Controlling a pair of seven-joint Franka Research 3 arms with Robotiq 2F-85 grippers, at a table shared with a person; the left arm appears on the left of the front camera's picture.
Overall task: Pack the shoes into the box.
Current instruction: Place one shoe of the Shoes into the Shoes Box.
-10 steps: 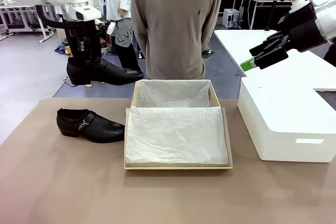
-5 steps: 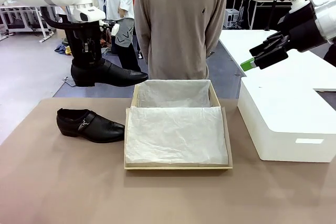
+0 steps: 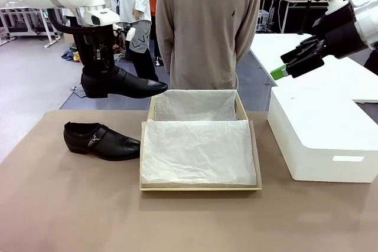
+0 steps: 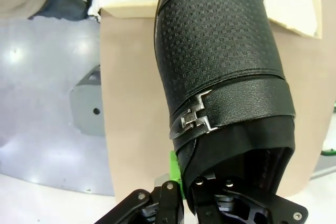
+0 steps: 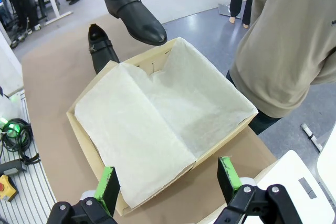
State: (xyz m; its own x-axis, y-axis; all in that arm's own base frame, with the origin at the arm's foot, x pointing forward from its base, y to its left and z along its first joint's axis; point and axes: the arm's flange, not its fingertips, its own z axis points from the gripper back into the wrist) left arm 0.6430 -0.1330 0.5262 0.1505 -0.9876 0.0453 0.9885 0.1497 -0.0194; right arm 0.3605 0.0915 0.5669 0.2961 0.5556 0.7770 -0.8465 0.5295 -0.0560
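Approach from above is free: the box (image 3: pixel 199 187) stands open and its lined inside is unoccupied, though loose tissue paper (image 3: pixel 198 151) drapes over the front half. The resting shoe (image 3: pixel 100 141) lies just beside its left wall. The lifted shoe (image 3: pixel 121 84) hangs over the table's far-left edge, toe near the box's back corner. A white box (image 3: pixel 322 140) flanks the right wall with a narrow gap between. A person (image 3: pixel 204 28) stands close behind the box. The table (image 3: pixel 71 216) is bare in front.

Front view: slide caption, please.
The left gripper holds one shoe aloft beside the open box; second shoe lies on the table.

Bright, even light, soft shadows, sharp focus; faint sheen on the shoes (image 3: pixel 121 84).
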